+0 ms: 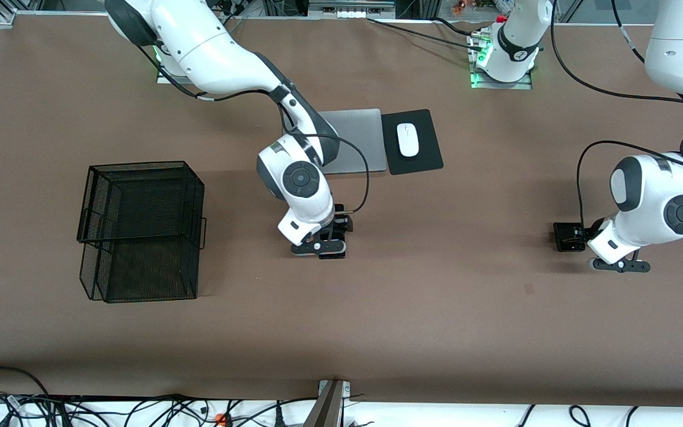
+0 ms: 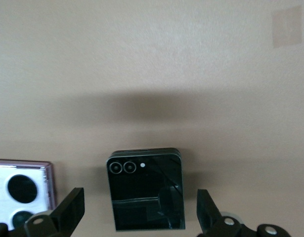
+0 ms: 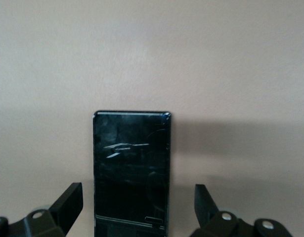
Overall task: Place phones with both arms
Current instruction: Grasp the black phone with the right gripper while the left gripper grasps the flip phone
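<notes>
My left gripper (image 1: 590, 237) is open over the squarish black phone (image 1: 568, 236) near the left arm's end of the table. In the left wrist view its fingertips (image 2: 67, 210) stand apart on either side of that phone (image 2: 146, 190), not touching it. The lilac-white phone with two black circles (image 2: 21, 192) lies beside it; the arm hides it in the front view. My right gripper (image 1: 337, 232) is open over the long slim black phone (image 3: 131, 173) at mid-table. Its fingertips (image 3: 67, 200) straddle the slab's end, apart from it. The front view mostly hides that phone.
A black wire basket (image 1: 140, 231) stands toward the right arm's end. A silver laptop (image 1: 356, 139) and a white mouse (image 1: 408, 139) on a black pad (image 1: 421, 160) lie nearer the robots' bases. Cables run along the table's near edge.
</notes>
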Tool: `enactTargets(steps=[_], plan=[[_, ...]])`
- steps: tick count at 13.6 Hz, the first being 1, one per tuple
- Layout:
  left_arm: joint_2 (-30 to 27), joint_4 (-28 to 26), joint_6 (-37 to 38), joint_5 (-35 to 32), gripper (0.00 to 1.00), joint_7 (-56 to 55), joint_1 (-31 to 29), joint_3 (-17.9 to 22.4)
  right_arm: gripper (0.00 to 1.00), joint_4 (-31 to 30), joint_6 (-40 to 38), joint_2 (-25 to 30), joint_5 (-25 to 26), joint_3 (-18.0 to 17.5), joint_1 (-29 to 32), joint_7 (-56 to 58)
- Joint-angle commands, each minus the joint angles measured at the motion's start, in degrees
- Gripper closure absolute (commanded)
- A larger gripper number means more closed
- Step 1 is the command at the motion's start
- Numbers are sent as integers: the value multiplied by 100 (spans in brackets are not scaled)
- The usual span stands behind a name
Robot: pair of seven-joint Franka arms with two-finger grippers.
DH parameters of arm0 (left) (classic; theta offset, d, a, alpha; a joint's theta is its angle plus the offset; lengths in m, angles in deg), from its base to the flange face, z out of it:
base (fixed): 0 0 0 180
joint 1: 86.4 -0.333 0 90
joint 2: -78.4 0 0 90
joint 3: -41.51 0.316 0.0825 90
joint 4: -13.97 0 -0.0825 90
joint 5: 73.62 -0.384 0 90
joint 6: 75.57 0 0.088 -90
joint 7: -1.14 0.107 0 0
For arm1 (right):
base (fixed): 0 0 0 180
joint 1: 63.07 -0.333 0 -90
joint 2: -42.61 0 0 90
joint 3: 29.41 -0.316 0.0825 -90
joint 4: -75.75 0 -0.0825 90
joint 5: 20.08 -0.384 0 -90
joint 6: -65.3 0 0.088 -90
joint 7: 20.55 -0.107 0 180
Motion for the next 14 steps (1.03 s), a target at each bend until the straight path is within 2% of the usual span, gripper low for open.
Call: enactTargets(steps=[1, 11, 14], plan=[[-219, -579, -516, 119, 0, 31, -164, -81, 0, 136, 93, -176, 134, 48, -103, -125], [-52, -905, -1194, 128, 0, -92, -296, -81, 0, 39, 295, -343, 81, 48, -173, -151], [-25, -914, -1300, 427, 0, -242, -243, -90, 0, 39, 287, -352, 108, 48, -182, -283]])
